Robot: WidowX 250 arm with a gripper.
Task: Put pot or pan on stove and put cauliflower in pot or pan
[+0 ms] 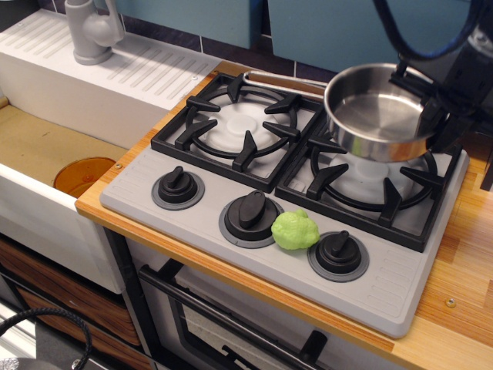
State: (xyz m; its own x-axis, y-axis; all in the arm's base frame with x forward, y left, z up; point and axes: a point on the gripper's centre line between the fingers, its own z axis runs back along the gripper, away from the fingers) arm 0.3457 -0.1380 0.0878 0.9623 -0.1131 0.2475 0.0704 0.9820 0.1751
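The shiny steel pot (375, 113) hangs just above the right burner grate (375, 179) of the grey stove (208, 220), tilted slightly. My black gripper (441, 104) is at the pot's right side and is shut on its rim or handle; the fingers are partly hidden behind the pot. The pot is empty. The light-green cauliflower (295, 230) lies on the stove's front panel between the middle knob (250, 210) and the right knob (338, 253).
The left burner grate (236, 127) is bare. A left knob (178, 186) sits on the front panel. A white sink with a grey faucet (92, 31) and an orange disc (83, 175) lies to the left. Wooden counter (470, 262) runs along the right.
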